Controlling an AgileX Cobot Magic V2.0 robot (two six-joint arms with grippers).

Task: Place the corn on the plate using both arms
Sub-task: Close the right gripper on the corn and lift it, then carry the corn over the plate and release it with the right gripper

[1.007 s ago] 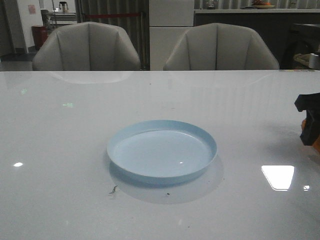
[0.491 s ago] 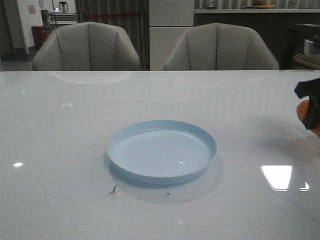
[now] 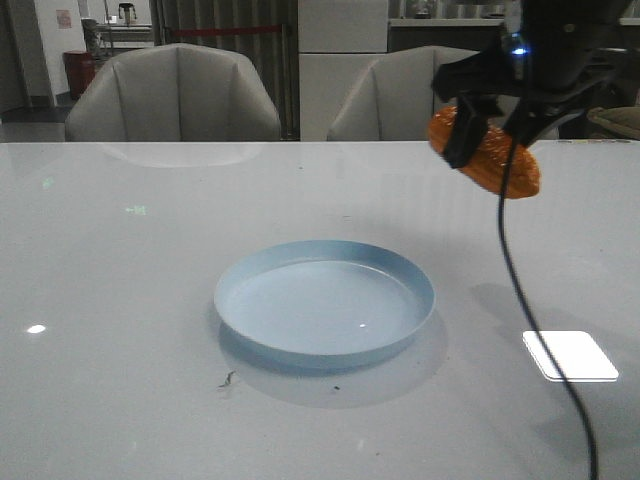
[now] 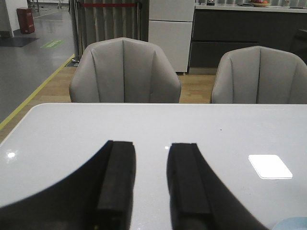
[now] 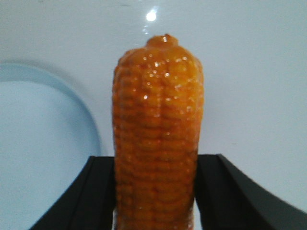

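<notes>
Corn: the cob [image 3: 487, 152] hangs in the air, tilted, clear of the counter [image 3: 120, 300], up and to the right of the plate and not yet over it.
Right gripper: the right gripper [image 5: 156, 191] has its jaws clamped on the cob, one on each flank; the tapered tip sticks well out beyond them.
Plate: the pale blue plate [image 3: 325, 258] sits bare at the middle of the counter; the right wrist view shows its rim [image 5: 91, 124] just beside the cob's line, off to one side.
Left gripper: the left gripper [image 4: 149, 177] has its jaws apart with nothing between them, hovering over bare counter; it is out of the front view.
Cable: a dark cable [image 3: 520, 290] droops from the right arm down across the counter, to the right of the plate.
Stage: carrying, I judge; the release is yet to come.
Risk, slip: the cob looks glossy and rounded, so a quick swing could let it slide out.
Risk, drop: released from this height or short of the rim, it would likely roll off across the slick counter.
Risk, cable: the hanging cable might drag against the plate and shift it.
</notes>
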